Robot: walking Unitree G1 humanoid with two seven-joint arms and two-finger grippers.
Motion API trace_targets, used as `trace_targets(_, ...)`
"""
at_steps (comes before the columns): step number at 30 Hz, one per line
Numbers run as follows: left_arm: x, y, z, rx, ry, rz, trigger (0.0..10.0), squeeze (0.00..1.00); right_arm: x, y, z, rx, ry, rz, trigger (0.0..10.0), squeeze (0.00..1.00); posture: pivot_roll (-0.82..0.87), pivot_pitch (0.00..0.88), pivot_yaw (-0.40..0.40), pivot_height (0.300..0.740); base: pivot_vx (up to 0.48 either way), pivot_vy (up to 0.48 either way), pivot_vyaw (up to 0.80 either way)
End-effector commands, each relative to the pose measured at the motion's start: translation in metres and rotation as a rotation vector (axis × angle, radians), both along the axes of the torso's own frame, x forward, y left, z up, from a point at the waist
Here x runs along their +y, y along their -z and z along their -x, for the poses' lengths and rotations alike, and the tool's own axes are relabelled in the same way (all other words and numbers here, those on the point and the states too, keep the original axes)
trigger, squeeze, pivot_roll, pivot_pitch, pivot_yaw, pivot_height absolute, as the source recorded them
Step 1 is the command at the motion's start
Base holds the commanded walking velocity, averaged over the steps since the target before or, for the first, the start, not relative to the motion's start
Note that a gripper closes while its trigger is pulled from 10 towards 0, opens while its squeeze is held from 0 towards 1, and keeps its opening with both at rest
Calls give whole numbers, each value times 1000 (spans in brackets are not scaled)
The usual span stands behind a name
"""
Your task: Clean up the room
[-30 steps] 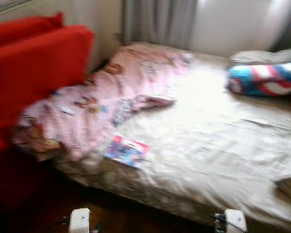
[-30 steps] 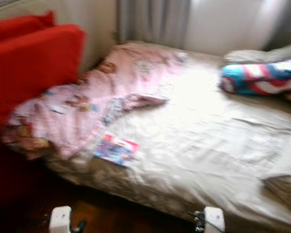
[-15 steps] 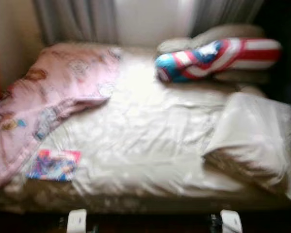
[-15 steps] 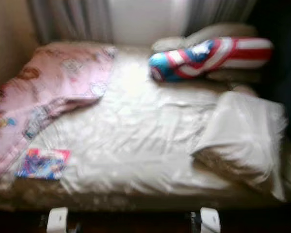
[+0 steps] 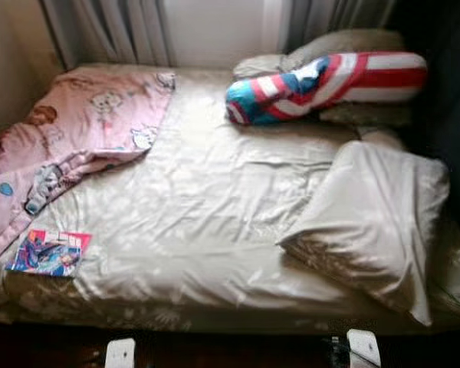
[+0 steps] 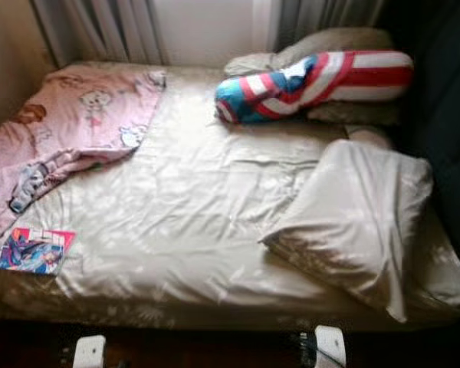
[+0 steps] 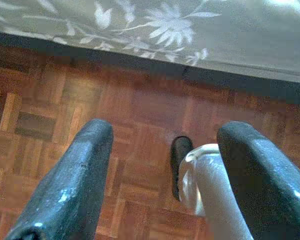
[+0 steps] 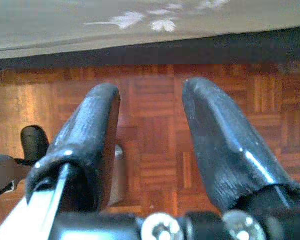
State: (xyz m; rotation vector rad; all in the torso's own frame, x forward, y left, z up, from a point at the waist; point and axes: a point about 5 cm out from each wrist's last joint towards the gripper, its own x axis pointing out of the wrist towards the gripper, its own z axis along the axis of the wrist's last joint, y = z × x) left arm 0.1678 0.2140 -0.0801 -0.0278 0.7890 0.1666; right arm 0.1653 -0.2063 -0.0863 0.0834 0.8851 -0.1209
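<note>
The flat, glossy comic book (image 5: 48, 252) lies at the bed's (image 5: 215, 230) near left corner, just beside the crumpled pink blanket (image 5: 77, 138), its long axis roughly along the bed's front edge; since a moment ago the view has swung right and sharpened, so the book now sits farther left. A soft cream pillow (image 5: 376, 215) rests on the wrinkled satin sheet at the right, with a striped red, white and blue bolster (image 5: 322, 84) lying crosswise at the head. Both the left claw (image 7: 162, 175) and right claw (image 8: 150, 150) hang released, fingers spread, over the wood parquet floor (image 7: 140, 110) by the bed's flowered edge.

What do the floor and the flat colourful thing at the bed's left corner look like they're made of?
Floor: wood parquet, reddish-brown small blocks in a basket pattern, a slight sheen.
Colourful thing: probably a thin printed-paper comic or magazine, glossy-looking cover lying flat on the sheet; too small to be sure.
</note>
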Motion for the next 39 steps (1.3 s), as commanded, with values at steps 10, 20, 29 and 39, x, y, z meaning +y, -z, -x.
trace_targets(10, -3, 1, 1, 16, 16, 5, 10000, 0, -5, 2, 7, 21, 18, 9, 10000, 0, -12, 46, -10, 740, 0, -285, 0)
trace_targets(20, -3, 2, 1, 15, 15, 14, 10000, 0, -4, 3, 8, 23, 18, 9, 10000, 0, -14, 35, -7, 740, 0, 0, 0)
trace_targets(29, -3, 1, 0, 11, 8, 14, 10000, 0, -4, 2, 7, 14, 24, 2, 10000, 0, -14, 56, -9, 740, 0, 0, 0)
trace_targets(39, -2, 1, 0, 11, 7, 14, 10000, 0, -4, 2, 6, 12, 23, -3, 10000, 0, -11, 70, -11, 740, 101, 0, 0)
